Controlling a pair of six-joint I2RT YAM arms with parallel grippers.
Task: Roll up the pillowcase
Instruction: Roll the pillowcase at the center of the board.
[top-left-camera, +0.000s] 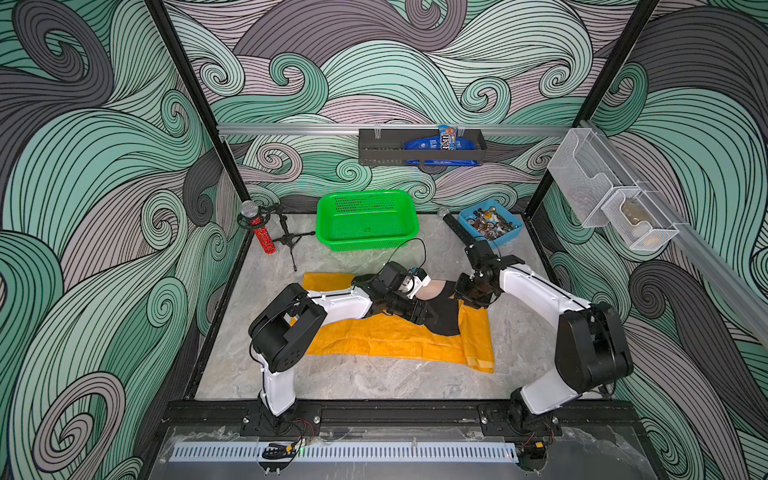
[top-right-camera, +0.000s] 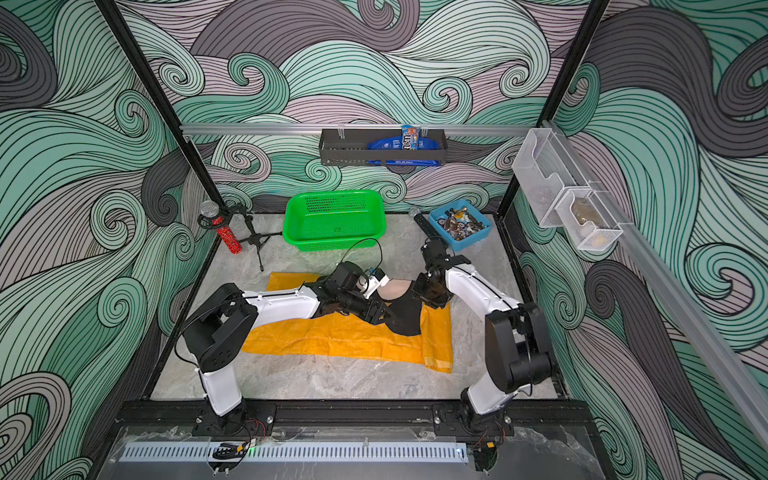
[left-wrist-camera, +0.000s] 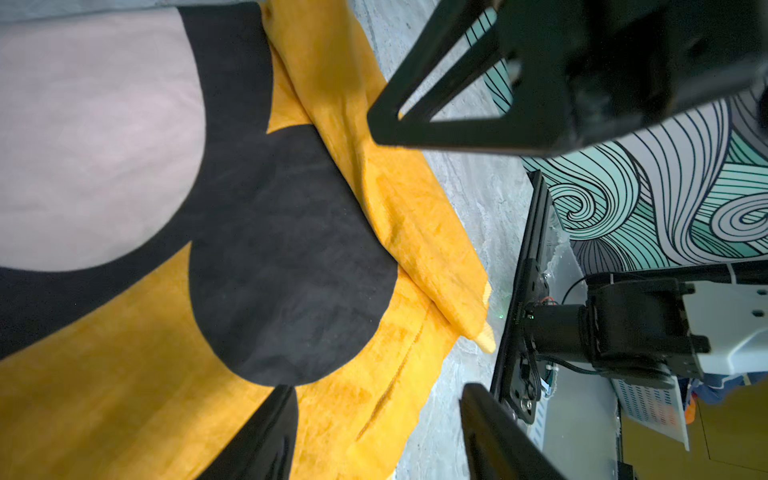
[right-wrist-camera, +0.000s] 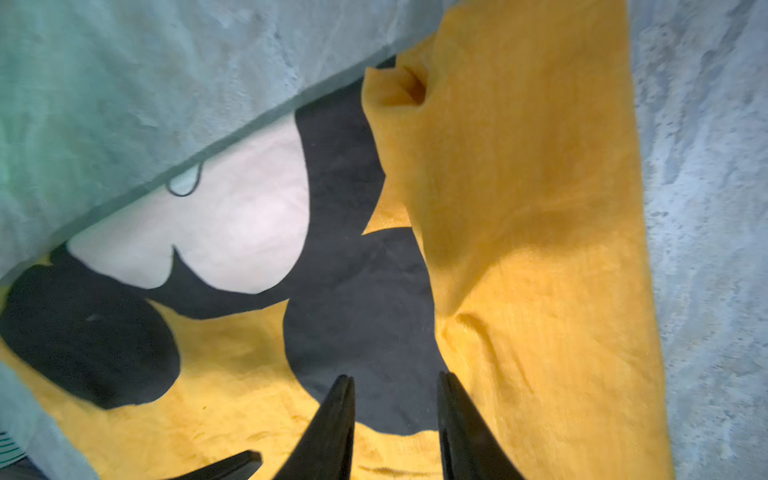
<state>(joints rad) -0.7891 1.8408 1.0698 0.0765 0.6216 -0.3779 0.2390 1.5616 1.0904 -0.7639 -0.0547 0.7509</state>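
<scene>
Where the pillowcase lies flat on the counter, one end folded over, it likely handles light, limp; pinch that folded edge. Left end effector, right end effector: both parted, empty.

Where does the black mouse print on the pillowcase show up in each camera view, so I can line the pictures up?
Both top views: the black print sits toward the pillowcase's end on the robot's right.
Left wrist: the print fills the middle, next to a beige patch.
Right wrist: the print is central, the beige patch adjoining it.
Shared landmark: the folded yellow strip bordering the print.
</scene>
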